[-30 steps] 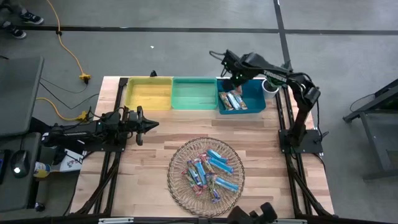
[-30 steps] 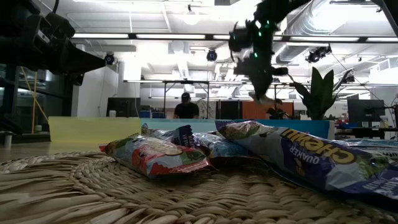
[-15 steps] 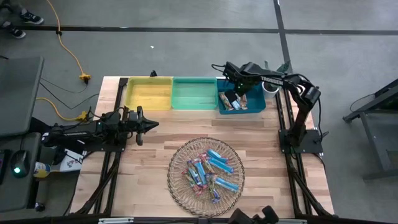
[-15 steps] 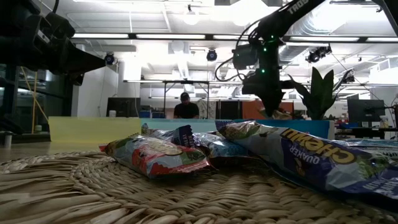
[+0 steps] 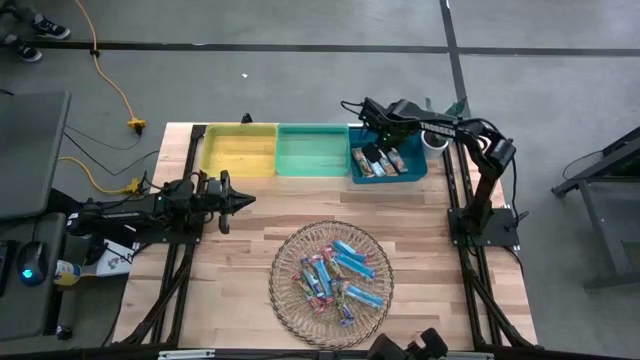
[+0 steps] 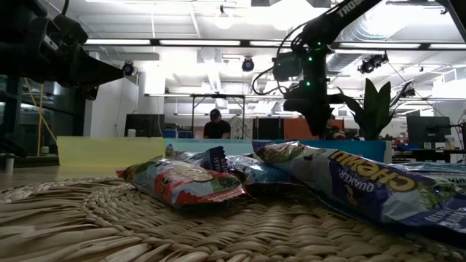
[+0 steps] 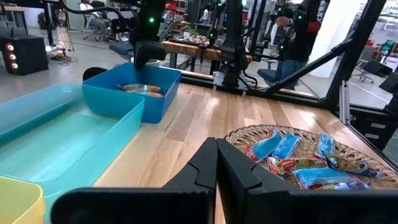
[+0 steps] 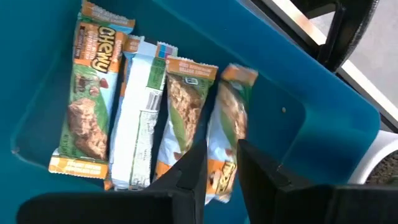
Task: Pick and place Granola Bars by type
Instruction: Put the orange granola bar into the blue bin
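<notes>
Right gripper (image 8: 219, 165) over blue bin (image 5: 412, 168), jaws slightly apart above tan-orange granola bars (image 8: 186, 106), gripping nothing. Left gripper (image 5: 243, 199) idle over tabletop (image 5: 240, 260), jaws closed.

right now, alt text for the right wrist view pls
The right gripper, fingers slightly apart, hangs over the blue bin, where four granola bars lie side by side, one blurred just beyond the fingertips.

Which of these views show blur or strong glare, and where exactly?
Right wrist view: one bar in the blue bin, just ahead of the right gripper, is smeared. Low view: ceiling lights glare, leaving both arms dark outlines; the nearest wrapper looks soft. High view: even light.
</notes>
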Controlling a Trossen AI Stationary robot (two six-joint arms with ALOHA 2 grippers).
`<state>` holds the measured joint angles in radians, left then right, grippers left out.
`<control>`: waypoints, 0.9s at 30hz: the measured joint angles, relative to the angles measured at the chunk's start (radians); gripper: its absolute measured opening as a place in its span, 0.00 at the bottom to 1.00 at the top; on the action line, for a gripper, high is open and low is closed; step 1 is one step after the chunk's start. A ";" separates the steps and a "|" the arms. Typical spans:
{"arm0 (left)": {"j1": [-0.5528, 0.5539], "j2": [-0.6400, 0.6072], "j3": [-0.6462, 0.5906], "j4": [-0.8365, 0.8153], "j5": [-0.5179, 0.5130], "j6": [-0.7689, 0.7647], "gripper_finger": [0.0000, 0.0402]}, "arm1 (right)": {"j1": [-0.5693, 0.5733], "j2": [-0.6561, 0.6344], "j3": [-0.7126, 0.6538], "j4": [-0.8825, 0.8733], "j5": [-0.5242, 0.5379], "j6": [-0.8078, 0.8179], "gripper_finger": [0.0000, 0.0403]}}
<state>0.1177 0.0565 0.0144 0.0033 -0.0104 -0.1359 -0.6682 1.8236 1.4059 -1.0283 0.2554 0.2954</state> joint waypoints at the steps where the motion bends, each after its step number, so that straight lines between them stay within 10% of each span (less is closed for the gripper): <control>1: 0.000 0.000 0.000 0.000 0.000 0.000 0.00 | 0.000 0.000 0.000 0.000 0.000 0.000 0.18; 27: 0.000 0.000 0.000 0.000 0.000 0.000 0.00 | 0.144 -0.174 0.000 0.090 -0.045 -0.036 0.18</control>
<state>0.1177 0.0566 0.0146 0.0033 -0.0101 -0.1360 -0.5241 1.6499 1.4063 -0.9379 0.2107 0.2597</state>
